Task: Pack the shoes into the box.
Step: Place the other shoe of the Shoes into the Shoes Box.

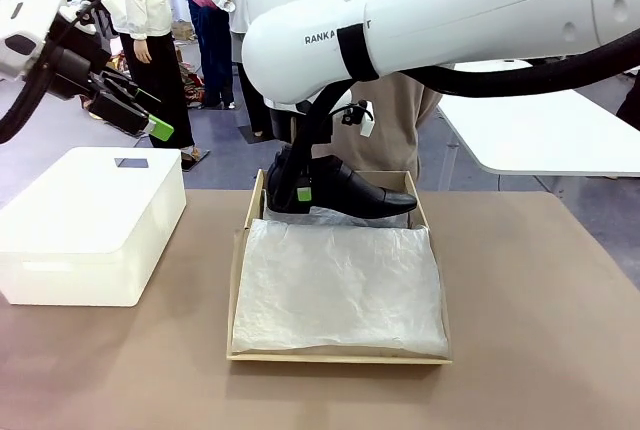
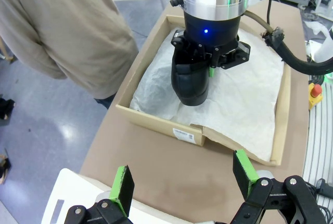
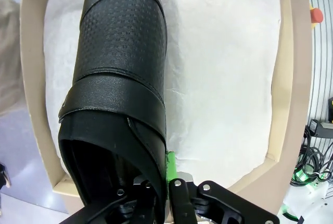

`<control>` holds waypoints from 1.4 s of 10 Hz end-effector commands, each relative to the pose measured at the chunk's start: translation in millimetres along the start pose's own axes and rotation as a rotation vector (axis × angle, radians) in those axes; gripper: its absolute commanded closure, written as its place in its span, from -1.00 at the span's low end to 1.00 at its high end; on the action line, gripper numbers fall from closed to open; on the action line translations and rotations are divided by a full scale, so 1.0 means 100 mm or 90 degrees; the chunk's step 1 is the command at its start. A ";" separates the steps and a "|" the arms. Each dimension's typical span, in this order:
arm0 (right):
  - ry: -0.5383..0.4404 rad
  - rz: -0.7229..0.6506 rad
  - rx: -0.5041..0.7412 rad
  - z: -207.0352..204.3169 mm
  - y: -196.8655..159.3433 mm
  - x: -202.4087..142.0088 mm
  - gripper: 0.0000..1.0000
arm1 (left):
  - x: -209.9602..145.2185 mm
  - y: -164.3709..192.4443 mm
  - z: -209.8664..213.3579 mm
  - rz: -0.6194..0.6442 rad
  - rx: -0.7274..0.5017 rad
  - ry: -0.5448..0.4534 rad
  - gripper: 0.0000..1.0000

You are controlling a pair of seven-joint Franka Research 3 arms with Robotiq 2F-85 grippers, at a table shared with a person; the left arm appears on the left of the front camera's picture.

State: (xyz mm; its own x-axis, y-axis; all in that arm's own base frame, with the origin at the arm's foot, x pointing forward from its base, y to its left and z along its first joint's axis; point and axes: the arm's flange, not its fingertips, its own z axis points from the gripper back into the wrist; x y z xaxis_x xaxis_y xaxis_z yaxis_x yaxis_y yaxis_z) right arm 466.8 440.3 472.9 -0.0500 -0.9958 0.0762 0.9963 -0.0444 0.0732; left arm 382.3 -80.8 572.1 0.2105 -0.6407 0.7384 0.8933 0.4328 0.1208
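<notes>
Over shoebox (image 1: 240,280) far end: right hand (image 1: 300,190) clamped on heel rim of black dress shoe (image 1: 365,196), sole down, near tissue lining (image 1: 340,285), contact unclear. Heel grip probably lets shoe lie flat. Left hand (image 2: 183,174) fingers apart, empty, raised aside, clear of shoebox.

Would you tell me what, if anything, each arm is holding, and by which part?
The right arm's jaws grip a black shoe by the rim of its heel opening; the left arm's jaws stand open, empty.
</notes>
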 end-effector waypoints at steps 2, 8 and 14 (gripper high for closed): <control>-0.017 -0.018 0.039 -0.01 0.07 -0.05 1.00 | -0.01 0.01 0.00 -0.002 -0.007 -0.011 -1.00; -0.007 -0.016 0.026 -0.28 0.11 -0.12 1.00 | -0.01 0.01 0.00 -0.002 -0.007 -0.011 -1.00; 0.007 -0.011 0.017 -0.44 0.14 -0.18 1.00 | -0.01 0.01 0.00 -0.002 -0.007 -0.011 -1.00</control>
State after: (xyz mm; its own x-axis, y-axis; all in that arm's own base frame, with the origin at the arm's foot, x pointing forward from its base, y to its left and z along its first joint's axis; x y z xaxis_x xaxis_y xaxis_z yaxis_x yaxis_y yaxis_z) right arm 483.2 450.4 425.5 -0.0373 -0.9960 0.0811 0.9965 -0.0311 0.0774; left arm 382.3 -80.8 572.1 0.2105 -0.6407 0.7384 0.8934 0.4328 0.1208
